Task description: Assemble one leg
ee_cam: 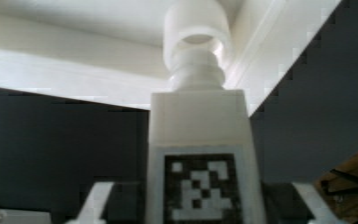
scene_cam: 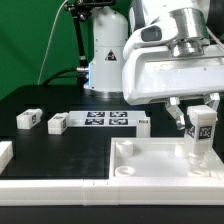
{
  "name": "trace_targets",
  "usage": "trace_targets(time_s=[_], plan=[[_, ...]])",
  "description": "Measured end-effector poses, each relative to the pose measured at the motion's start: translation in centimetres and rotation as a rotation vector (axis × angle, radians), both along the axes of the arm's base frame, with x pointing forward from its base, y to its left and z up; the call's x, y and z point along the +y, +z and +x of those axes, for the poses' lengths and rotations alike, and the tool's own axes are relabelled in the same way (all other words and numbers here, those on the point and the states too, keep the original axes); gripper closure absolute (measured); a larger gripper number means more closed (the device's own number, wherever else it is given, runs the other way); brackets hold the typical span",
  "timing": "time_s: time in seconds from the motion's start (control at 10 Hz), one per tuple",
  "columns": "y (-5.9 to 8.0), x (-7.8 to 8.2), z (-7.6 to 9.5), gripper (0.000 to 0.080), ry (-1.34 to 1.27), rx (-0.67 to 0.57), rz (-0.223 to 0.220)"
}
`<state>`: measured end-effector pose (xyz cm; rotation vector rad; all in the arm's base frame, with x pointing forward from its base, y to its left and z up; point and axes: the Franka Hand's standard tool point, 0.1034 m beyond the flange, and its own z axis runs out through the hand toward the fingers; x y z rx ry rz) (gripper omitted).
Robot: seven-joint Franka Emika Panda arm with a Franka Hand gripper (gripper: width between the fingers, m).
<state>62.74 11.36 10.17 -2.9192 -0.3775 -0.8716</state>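
We are holding a leg [scene_cam: 201, 138] upright over a corner of the tabletop [scene_cam: 150, 165].
The black worktop [scene_cam: 40, 100] is carrying the white tabletop, lying hollow side up so that its corners are reachable from above, and the marker board [scene_cam: 105, 119] is lying just behind it. Our end effector [scene_cam: 200, 120] is standing partly open, its fingers [ee_cam: 98, 200] clamping the leg by its sides so the peg [ee_cam: 195, 55] is pointing down into the corner on the exterior view's right. We are judging this to be the insertion step, though we cannot tell whether the peg is touching yet. Two spare legs [scene_cam: 22, 118] are lying close together on the exterior view's left, clear of the work.
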Motion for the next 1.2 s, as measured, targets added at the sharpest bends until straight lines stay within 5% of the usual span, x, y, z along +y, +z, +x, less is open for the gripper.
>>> trace_targets(time_s=[1.2], plan=[[-2.4, 0.3, -0.1, 0.0508, 0.0, -0.015, 0.005]])
